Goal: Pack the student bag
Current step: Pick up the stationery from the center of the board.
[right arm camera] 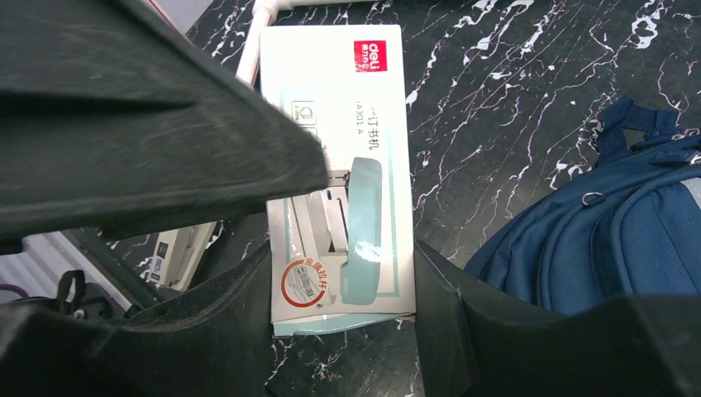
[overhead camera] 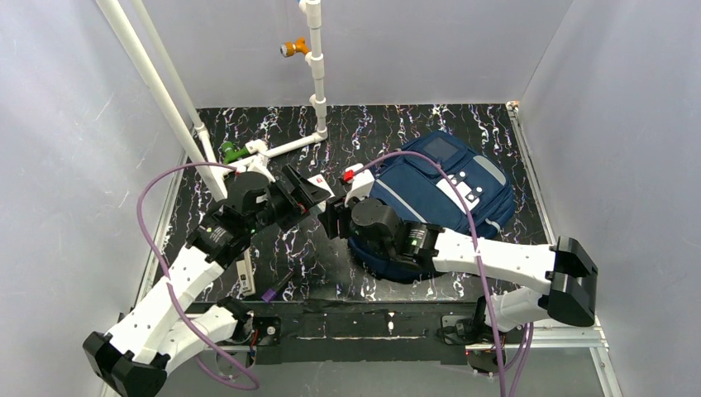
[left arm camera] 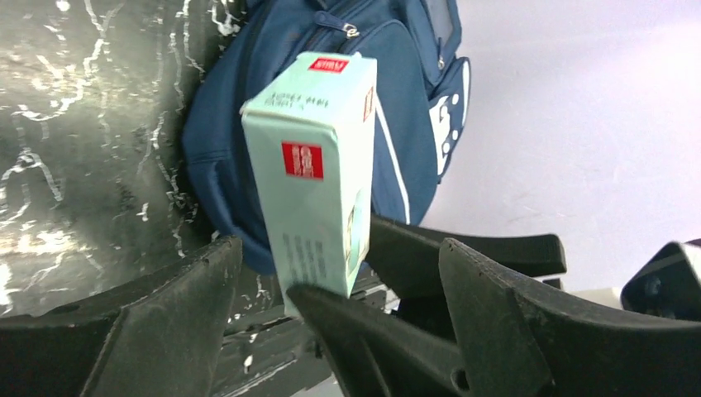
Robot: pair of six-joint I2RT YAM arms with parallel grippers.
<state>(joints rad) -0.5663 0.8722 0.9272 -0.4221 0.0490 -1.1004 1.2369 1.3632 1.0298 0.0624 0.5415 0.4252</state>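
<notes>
Student bag [overhead camera: 413, 197]: laid at 3 o'clock of right gripper [overhead camera: 329, 217], by which a pale box [right arm camera: 364, 99] is clamped; left gripper [left arm camera: 339, 248] open.

Pale mint-and-white cardboard box [right arm camera: 339, 107], upper centre of right wrist view: red patch [right arm camera: 369, 55] reads "deli". Sideways print below it has Chinese characters and a code ending "301 A", partly covered. Red round badge [right arm camera: 307, 285] illegible. Left wrist view: red labels [left arm camera: 302, 160] unreadable.

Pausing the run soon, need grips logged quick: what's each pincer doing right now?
Left pincer: open, jaws either side of the pale green box.
Right pincer: closed on the pale green box.
</notes>
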